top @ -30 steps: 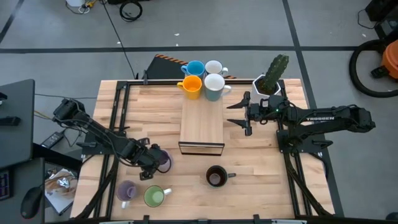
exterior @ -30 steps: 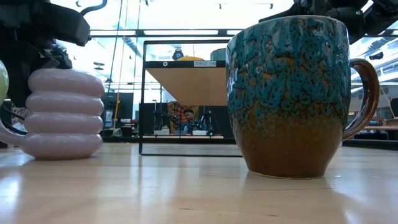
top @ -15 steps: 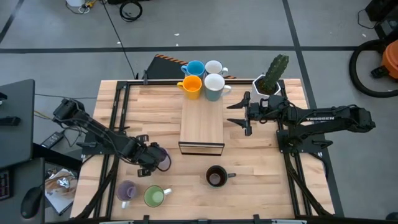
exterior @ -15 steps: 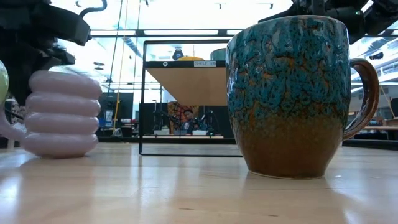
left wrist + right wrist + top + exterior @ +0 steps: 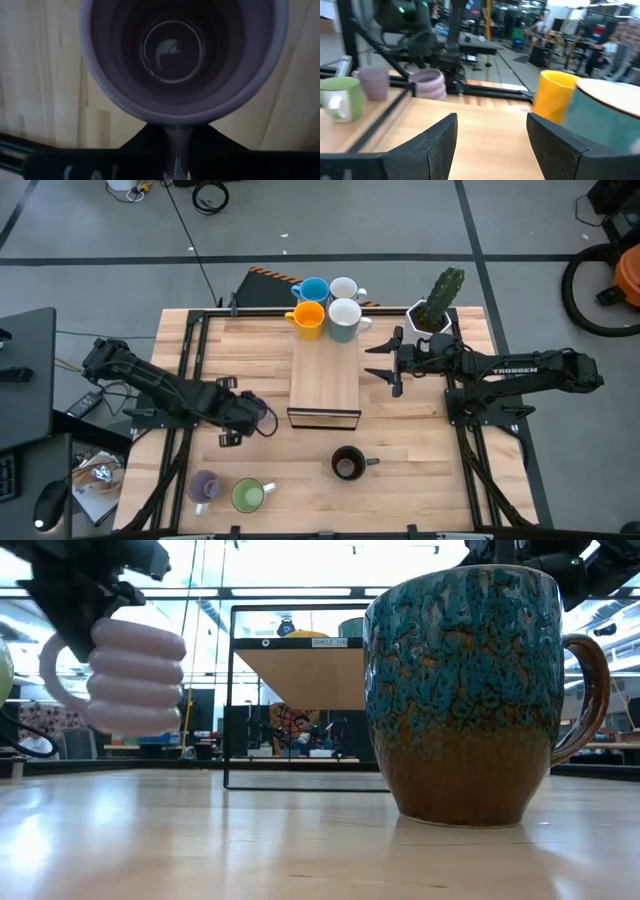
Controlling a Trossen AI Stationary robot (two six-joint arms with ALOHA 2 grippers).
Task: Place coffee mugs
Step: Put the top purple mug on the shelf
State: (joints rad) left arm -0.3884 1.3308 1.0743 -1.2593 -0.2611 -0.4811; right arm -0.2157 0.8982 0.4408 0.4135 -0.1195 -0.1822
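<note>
TROSSEN lettering on right arm (image 5: 540, 371), left claw (image 5: 243, 413) gripping lavender mug (image 5: 135, 677)

Glossy speckled glaze, teal over brown, on the dark mug (image 5: 465, 690). The ribbed lavender mug (image 5: 135, 677) looks smooth, softly shiny ceramic, shiny inside too. The desk (image 5: 400, 435) is pale planked wood with a slight sheen. The shelf (image 5: 324, 385) shows matt light wood.

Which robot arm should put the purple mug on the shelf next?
The left. Its gripper already holds the lavender mug by the handle, lifted off the table beside the shelf. The right gripper waits open and empty on the other side.
</note>
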